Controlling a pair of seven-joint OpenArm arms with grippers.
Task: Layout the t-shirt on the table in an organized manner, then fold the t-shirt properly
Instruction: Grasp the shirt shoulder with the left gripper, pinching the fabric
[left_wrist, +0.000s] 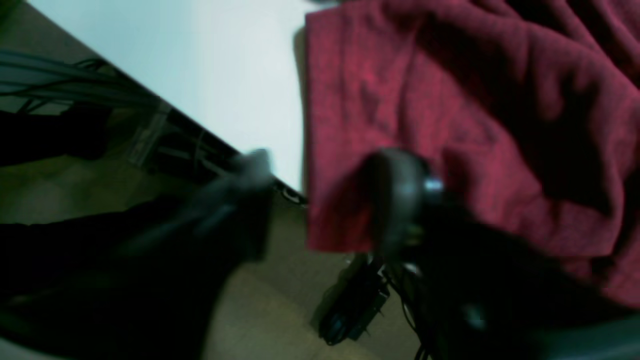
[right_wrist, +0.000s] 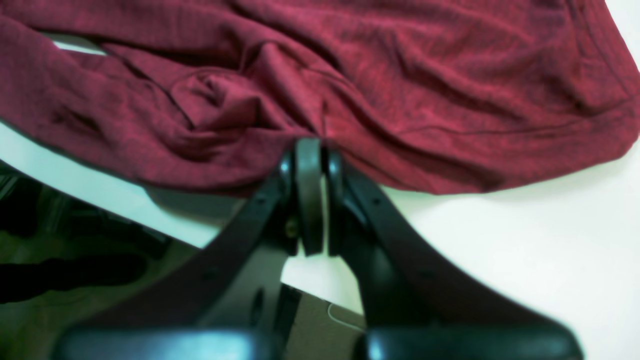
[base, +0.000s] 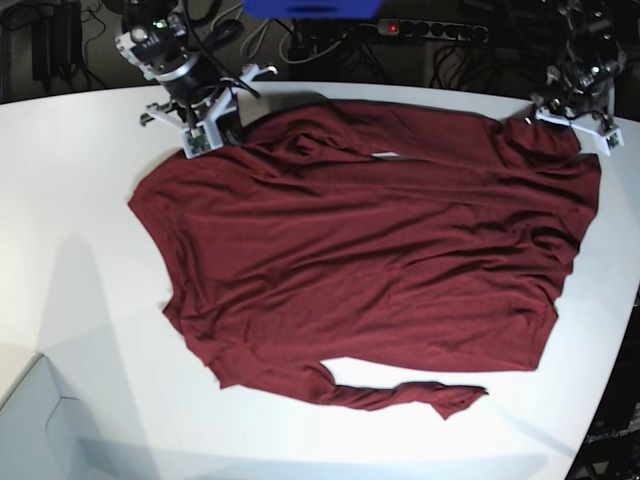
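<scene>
The dark maroon t-shirt (base: 370, 250) lies spread and wrinkled over the white table (base: 80, 250), with one sleeve trailing at the near edge. My right gripper (right_wrist: 310, 150) is shut on a bunched fold of the t-shirt (right_wrist: 350, 90) at the far left corner, where the right gripper (base: 213, 130) shows in the base view. My left gripper (left_wrist: 325, 185) is blurred, its jaws apart. A corner of the t-shirt (left_wrist: 450, 100) that hangs past the table (left_wrist: 235, 75) edge lies between them. In the base view the left gripper (base: 570, 118) is at the shirt's far right corner.
Beyond the table's far edge lie cables and a power strip (base: 430, 30). Under the left gripper the floor shows, with a black device (left_wrist: 350, 310) and wires on it. The table (right_wrist: 525, 240) edge runs close under the right gripper.
</scene>
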